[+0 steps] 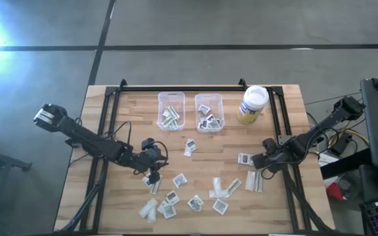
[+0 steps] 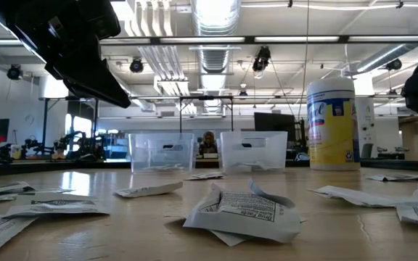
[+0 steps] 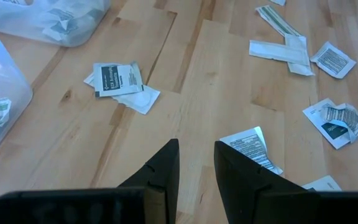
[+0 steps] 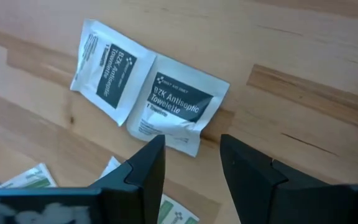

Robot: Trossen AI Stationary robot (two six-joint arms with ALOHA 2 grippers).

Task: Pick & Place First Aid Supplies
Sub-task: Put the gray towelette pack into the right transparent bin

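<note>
Just ahead of the right gripper, two white antiseptic towelette packets lie flat and overlapping on the wooden table, the nearer one almost under the parted, empty fingers. Its long side runs slantwise across the gap. Across the table, the left gripper, fingers slightly apart and empty, hovers near other scattered packets. Two clear bins wait behind.

Two clear bins, one wipes jar, roughly twenty loose packets.
</note>
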